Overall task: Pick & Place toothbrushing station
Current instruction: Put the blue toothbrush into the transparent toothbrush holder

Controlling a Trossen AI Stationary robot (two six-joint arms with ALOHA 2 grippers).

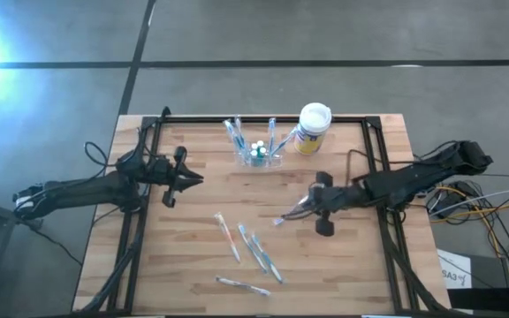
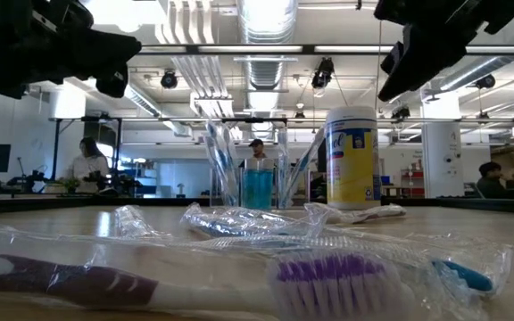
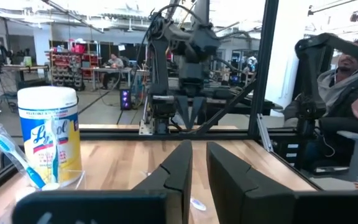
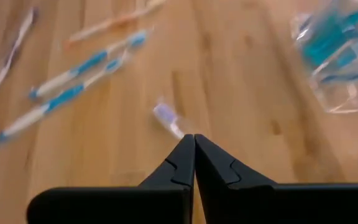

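The clear toothbrushing station (image 1: 259, 155) stands upright beside the canister (image 1: 313, 129), holding wrapped brushes.

One clear toothbrush holder (image 1: 259, 155) at twelve o'clock, one Lysol wipes canister (image 1: 313, 129) at one o'clock, five wrapped toothbrushes (image 1: 253, 252) lying loose from the centre to six o'clock, and two robot arms.

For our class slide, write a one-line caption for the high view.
Right hand shut and empty above a wrapped toothbrush; left hand empty, beside the toothbrushing station.
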